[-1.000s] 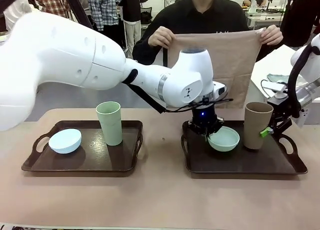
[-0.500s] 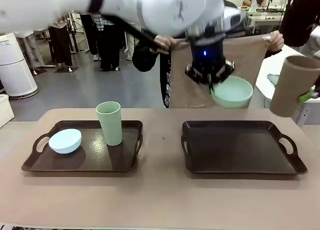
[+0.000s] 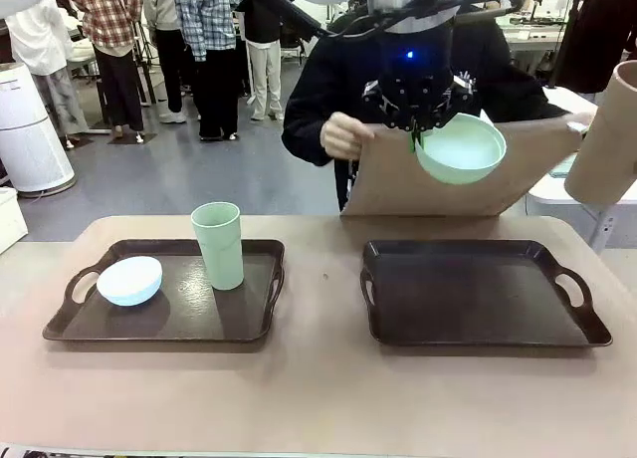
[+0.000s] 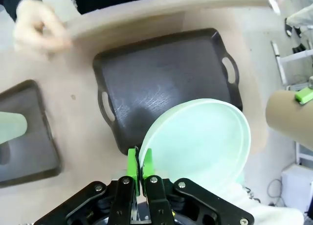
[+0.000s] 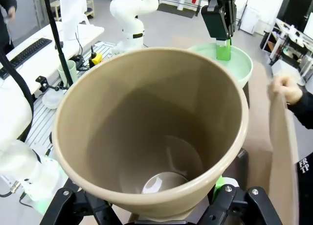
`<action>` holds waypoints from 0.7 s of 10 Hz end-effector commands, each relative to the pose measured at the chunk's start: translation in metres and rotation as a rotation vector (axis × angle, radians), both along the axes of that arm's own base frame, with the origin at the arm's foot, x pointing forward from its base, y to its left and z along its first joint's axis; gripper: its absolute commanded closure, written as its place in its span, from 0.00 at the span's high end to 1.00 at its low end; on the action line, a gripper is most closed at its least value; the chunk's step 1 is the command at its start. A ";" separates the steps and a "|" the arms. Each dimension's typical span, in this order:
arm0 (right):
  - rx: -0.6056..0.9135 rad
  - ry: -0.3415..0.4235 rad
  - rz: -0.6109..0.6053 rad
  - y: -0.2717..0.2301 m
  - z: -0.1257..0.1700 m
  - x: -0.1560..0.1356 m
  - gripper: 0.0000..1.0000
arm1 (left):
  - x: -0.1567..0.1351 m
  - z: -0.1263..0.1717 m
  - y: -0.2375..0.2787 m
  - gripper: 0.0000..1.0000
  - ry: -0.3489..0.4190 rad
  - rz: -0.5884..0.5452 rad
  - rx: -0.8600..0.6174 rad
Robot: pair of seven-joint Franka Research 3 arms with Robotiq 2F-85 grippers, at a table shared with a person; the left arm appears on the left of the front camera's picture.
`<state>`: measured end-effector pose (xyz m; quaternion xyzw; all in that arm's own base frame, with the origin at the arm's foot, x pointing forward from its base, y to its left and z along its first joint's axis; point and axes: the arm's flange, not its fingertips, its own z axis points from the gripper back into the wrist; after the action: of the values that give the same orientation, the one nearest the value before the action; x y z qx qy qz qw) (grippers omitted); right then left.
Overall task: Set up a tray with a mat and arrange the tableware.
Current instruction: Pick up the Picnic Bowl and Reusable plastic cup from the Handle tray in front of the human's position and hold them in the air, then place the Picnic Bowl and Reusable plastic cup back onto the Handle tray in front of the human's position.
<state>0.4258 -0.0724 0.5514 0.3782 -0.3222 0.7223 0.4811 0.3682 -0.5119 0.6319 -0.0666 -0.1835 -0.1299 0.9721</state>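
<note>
My left gripper [image 3: 419, 129] is shut on the rim of the mint green bowl [image 3: 461, 147], holding it tilted high above the empty right tray [image 3: 478, 297]. In the left wrist view the green pads [image 4: 133, 162] pinch the bowl's rim [image 4: 195, 144] over that tray [image 4: 161, 80]. My right gripper [image 5: 151, 203] is shut around the brown-tan cup [image 5: 151, 122], which hangs at the right edge of the front view [image 3: 609, 134]. Behind the right tray, the person holds a tan mat [image 3: 438, 179] by its top corners. A pale blue bowl [image 3: 129, 280] and a light green cup [image 3: 218, 244] stand on the left tray [image 3: 249, 324].
The person's hand [image 3: 346, 135] grips the mat's left corner just beside the raised bowl. A white side table [image 3: 557, 129] stands at the far right. People stand in the background beyond the table.
Both arms have lifted, the left with the mint bowl and the right with the brown-tan cup, off the right tray. The person has lowered the mat toward the table.
</note>
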 end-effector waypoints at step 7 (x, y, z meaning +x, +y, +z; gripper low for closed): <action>0.000 0.016 0.005 0.000 -0.006 0.008 0.00 | 0.001 -0.004 0.003 0.00 0.011 -0.016 -0.019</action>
<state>0.4335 -0.0723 0.5424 0.3855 -0.3182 0.7191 0.4827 0.3712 -0.5147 0.6259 -0.0681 -0.1806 -0.1308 0.9724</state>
